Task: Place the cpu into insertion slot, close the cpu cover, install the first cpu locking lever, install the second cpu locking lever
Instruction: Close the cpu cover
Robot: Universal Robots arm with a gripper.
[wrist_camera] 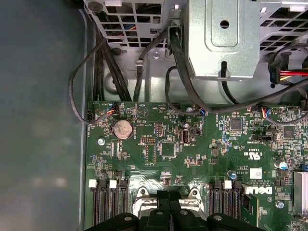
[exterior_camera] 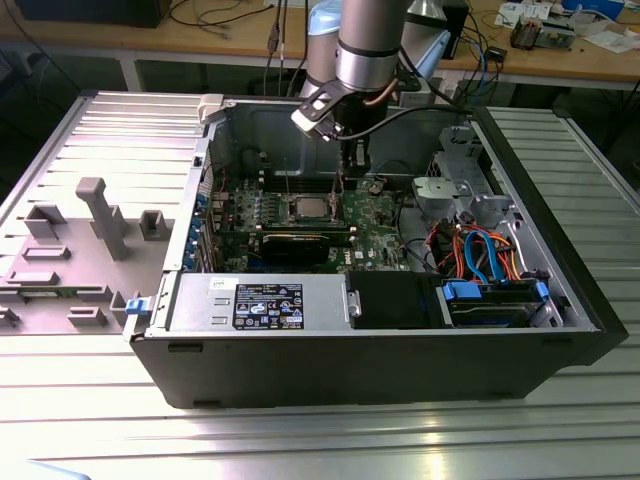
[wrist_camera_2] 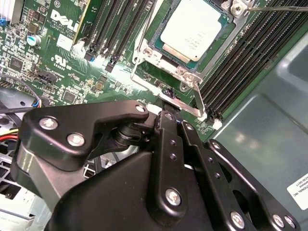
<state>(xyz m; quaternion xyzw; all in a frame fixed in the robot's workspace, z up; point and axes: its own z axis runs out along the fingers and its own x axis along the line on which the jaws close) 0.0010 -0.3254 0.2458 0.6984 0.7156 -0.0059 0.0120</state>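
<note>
Pincer [exterior_camera: 350, 168] inside case [exterior_camera: 350, 362] on ribbed table [exterior_camera: 300, 440]

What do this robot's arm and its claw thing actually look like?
The arm is a round silver-grey tube with a pale blue joint cap. A pale box sits at its wrist, and a black cable loops off it. The gripper is matte black, made of flat hinged bars joined with silver screws.

cpu [wrist_camera_2: 192, 29] cut by second wrist view's edge, insertion slot [wrist_camera_2: 185, 73] rim partly behind gripper [wrist_camera_2: 166, 114], exterior view: cpu cover [exterior_camera: 293, 207] at gripper's 8 o'clock, too small to tell if closed
</note>
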